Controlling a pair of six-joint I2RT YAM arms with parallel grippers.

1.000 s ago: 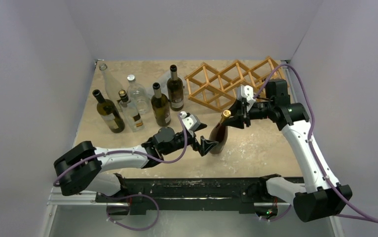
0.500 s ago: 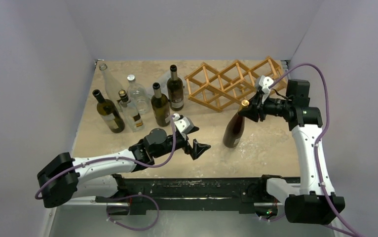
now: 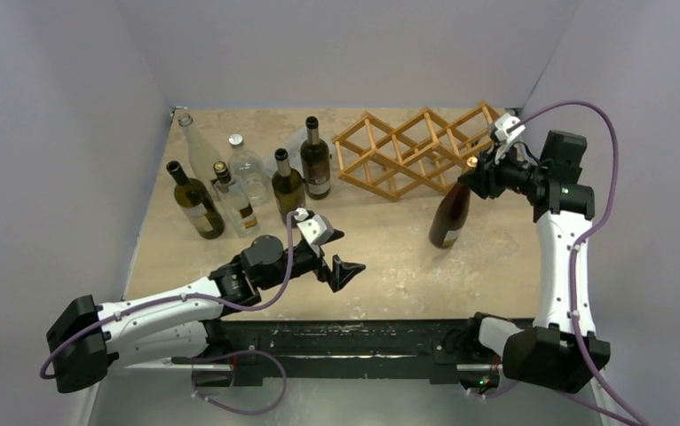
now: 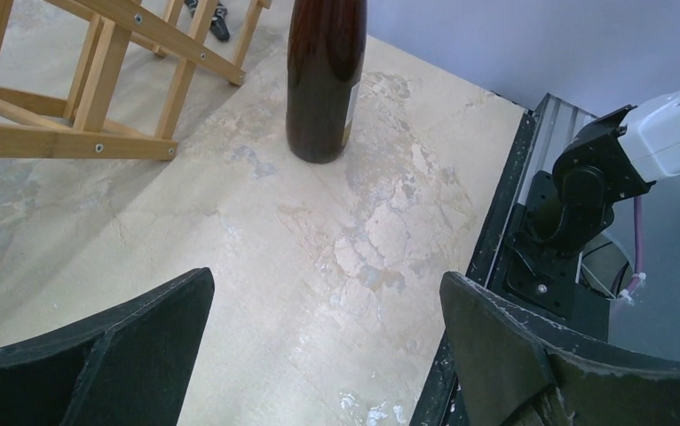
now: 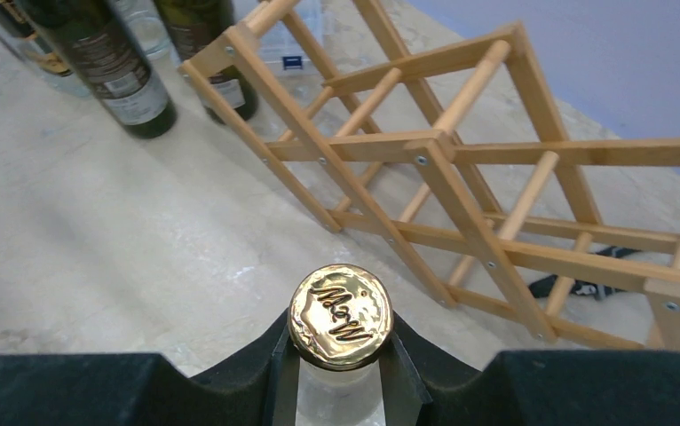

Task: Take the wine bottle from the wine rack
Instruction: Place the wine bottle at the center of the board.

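The wine bottle (image 3: 451, 216), dark brown with a gold cap (image 5: 341, 315), is held upright over the table just in front of the wine rack (image 3: 416, 149), outside its cells. My right gripper (image 3: 476, 171) is shut on the bottle's neck right under the cap, both fingers (image 5: 230, 377) pressed against it. The rack (image 5: 461, 177) is a lattice of light wooden rods with nothing in its cells. My left gripper (image 3: 343, 269) hovers over the table's near middle, open and holding nothing, and its view shows the bottle's base (image 4: 323, 106) well ahead of the jaws.
Several other bottles (image 3: 248, 186) stand grouped at the back left. A clear plastic box (image 5: 296, 40) lies just left of the rack. The black base rail (image 3: 345, 342) runs along the table's near edge. Purple walls close in the left, back and right sides.
My right gripper carried the bottle to the right and back, toward the rack's right end. The left gripper drew back to the left.
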